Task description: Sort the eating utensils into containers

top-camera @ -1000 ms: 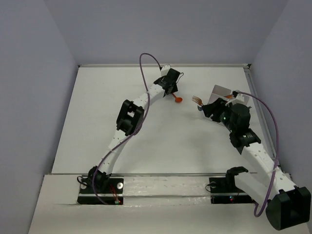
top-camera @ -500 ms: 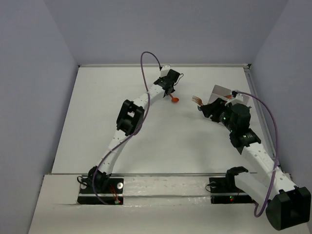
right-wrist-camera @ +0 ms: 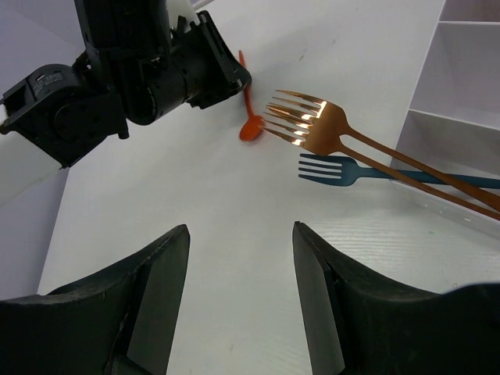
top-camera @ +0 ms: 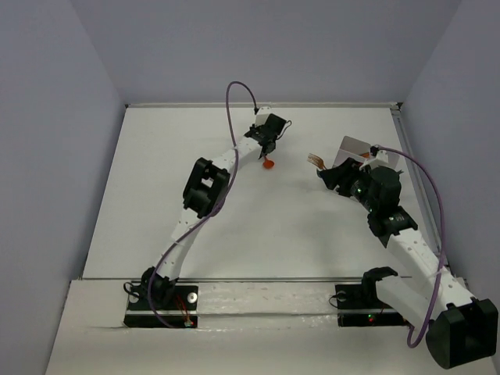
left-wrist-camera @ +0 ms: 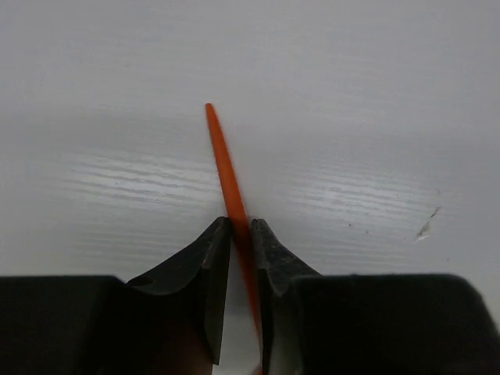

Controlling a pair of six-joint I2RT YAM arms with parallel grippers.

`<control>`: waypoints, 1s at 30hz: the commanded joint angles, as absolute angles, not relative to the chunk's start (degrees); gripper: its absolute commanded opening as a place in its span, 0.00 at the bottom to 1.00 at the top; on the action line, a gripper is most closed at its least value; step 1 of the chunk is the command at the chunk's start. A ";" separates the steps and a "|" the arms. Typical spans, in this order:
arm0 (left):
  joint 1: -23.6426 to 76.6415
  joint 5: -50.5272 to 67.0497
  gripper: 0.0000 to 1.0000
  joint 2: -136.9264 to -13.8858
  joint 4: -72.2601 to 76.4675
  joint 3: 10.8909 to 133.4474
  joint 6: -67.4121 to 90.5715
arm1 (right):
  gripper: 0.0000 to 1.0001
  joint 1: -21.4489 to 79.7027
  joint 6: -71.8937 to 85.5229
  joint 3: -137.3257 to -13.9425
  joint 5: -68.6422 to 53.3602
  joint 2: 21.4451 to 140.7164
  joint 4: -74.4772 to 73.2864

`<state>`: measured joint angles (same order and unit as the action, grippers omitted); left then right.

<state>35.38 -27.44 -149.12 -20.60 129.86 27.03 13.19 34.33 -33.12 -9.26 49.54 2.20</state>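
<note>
My left gripper (top-camera: 266,152) is shut on an orange spoon (top-camera: 268,163); its thin handle (left-wrist-camera: 226,172) sticks out between the jaws over the table. The spoon's bowl shows in the right wrist view (right-wrist-camera: 250,129). My right gripper (right-wrist-camera: 241,228) is open and empty, beside the white divided tray (top-camera: 355,148). Two copper forks (right-wrist-camera: 328,129) and a teal fork (right-wrist-camera: 332,169) lean out of the tray's near compartment (right-wrist-camera: 461,70), heads over the table.
Purple cables (top-camera: 238,87) loop over both arms. The left arm (right-wrist-camera: 117,70) reaches across close to the fork heads. The table's back edge and right rail (top-camera: 406,148) lie near the tray.
My left gripper has drawn the orange spoon to the left, away from the tray, and turned slightly. The right arm has not moved.
</note>
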 commanded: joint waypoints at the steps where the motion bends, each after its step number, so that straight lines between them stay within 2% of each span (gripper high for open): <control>1: 34.80 -25.58 0.22 -144.68 -21.19 120.60 26.19 | 0.61 13.54 33.40 -33.31 -11.86 50.27 5.63; 3: 34.80 -25.23 0.06 -141.60 -19.08 115.86 26.72 | 0.64 13.54 32.87 -33.84 -12.74 51.06 5.28; 7: 34.80 -23.82 0.06 -131.88 -9.80 102.10 28.99 | 0.70 14.06 31.65 -34.28 -14.32 51.77 5.27; 8: 34.28 -23.38 0.06 -129.57 -7.23 102.04 29.61 | 0.70 14.58 31.38 -34.36 -14.94 51.94 5.36; 10: 34.28 -21.46 0.06 -123.53 -0.92 90.93 31.63 | 0.75 15.90 30.68 -34.89 -16.78 52.64 5.80; 13: 34.28 -19.69 0.06 -116.58 5.79 84.57 33.57 | 0.77 18.36 29.01 -35.85 -16.61 54.14 5.71; 20: 34.28 -16.70 0.06 -101.46 18.35 65.17 44.70 | 0.79 31.44 25.93 -39.11 -9.68 57.82 5.71; 25: 34.89 -14.41 0.06 -93.53 31.61 53.45 54.64 | 0.79 35.76 28.30 -39.72 -4.49 58.62 7.29; 30: 38.14 -18.37 0.06 -87.11 36.99 45.71 59.85 | 0.79 39.89 30.59 -41.74 2.72 63.26 8.00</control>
<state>36.05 -15.14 -91.70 26.50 50.19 52.56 37.28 28.99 -37.85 -4.29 59.90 4.36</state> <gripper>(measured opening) 0.113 0.785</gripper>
